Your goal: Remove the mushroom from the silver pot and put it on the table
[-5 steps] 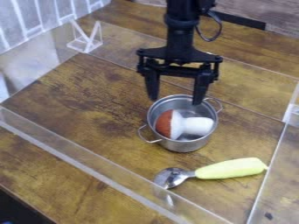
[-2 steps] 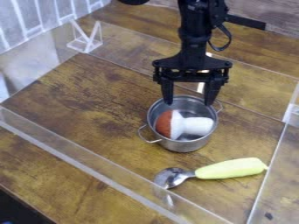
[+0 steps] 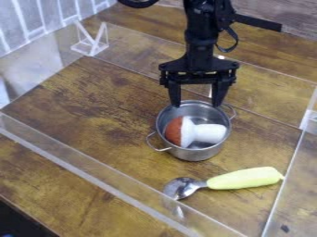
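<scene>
The silver pot stands on the wood-plank table, right of centre. Inside it the mushroom lies on its side, red-orange cap to the left, white stem to the right. My gripper hangs just above the pot's far rim, fingers pointing down and spread wide, open with nothing between them. The black arm rises from it toward the top of the view.
A spoon with a yellow-green handle and small silver bowl lies in front of the pot, to the right. Clear acrylic walls edge the tabletop. A small clear stand sits at the back left.
The gripper shifted right from over the pot's left side, then edged slightly back left and up. It stayed open. Pot, mushroom and spoon have not moved.
</scene>
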Controlling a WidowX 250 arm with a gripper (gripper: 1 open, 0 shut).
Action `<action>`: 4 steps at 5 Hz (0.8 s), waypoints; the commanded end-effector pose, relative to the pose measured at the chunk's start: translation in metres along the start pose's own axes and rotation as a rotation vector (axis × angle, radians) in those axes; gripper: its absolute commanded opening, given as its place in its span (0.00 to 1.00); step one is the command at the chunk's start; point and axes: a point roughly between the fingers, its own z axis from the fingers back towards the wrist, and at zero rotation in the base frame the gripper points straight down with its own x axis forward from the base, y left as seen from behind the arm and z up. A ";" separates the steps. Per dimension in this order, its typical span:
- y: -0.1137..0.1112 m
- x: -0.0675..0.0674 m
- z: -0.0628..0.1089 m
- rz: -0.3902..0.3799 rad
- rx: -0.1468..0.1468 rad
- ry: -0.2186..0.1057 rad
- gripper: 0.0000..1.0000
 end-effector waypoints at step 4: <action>-0.003 0.027 0.005 0.012 -0.008 -0.070 1.00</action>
